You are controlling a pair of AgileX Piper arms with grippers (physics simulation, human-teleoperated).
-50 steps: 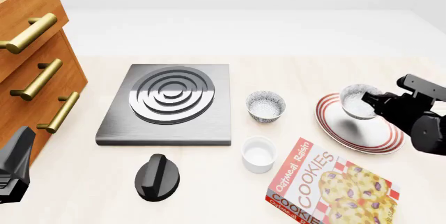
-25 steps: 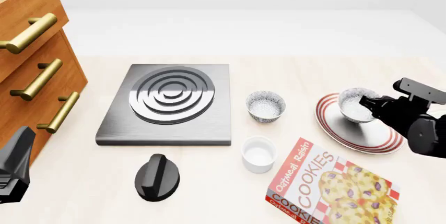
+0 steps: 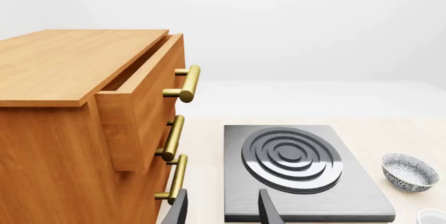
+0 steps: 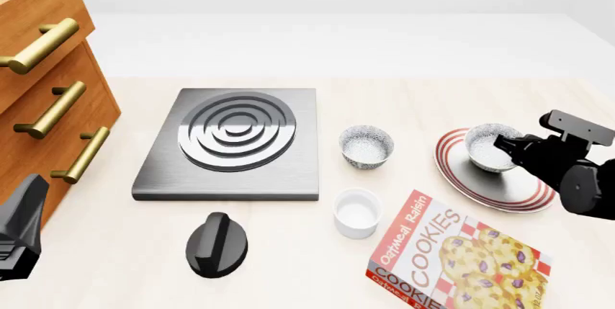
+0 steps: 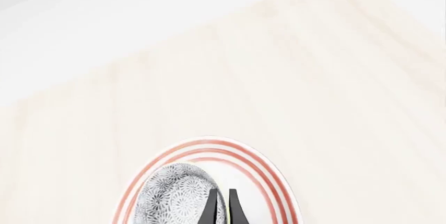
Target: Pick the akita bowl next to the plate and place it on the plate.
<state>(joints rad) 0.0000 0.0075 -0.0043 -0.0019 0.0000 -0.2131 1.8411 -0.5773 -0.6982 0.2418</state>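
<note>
1. Right gripper [image 4: 511, 145]: jaws nearly closed, pinching the rim wall of the akita bowl [image 4: 488, 148]. The right wrist view shows the 2 fingertips [image 5: 215, 208] almost together, with the rim between them.

2. Bowl position: directly ahead of the right jaws, over the plate [image 4: 480, 183], towards its far-left part. It looks seated on or just above the plate; contact cannot be confirmed.

3. Left gripper [image 3: 221, 211]: jaws apart, holding nothing, parked near the drawer cabinet [image 3: 83, 130] with the stove plate [image 3: 300, 174] ahead of it.

4. Handling, judged:
- Rigid glazed ceramic, approx. light for 1 arm.
- Smooth glaze, so likely slippery; a thin-rim pinch gives little contact area.
- Brittle: chips if dropped or knocked on the plate.
- Best hold: 1 jaw inside, 1 outside the wall, as taken now. Keep the rim level; a tilted bowl may swing around the pinch.

5. Do not confuse with the twin bowl [image 4: 366, 145], well to the left of the right jaws, nor the white cup [image 4: 356, 212] nearer the cookie box [image 4: 456, 258].
</note>
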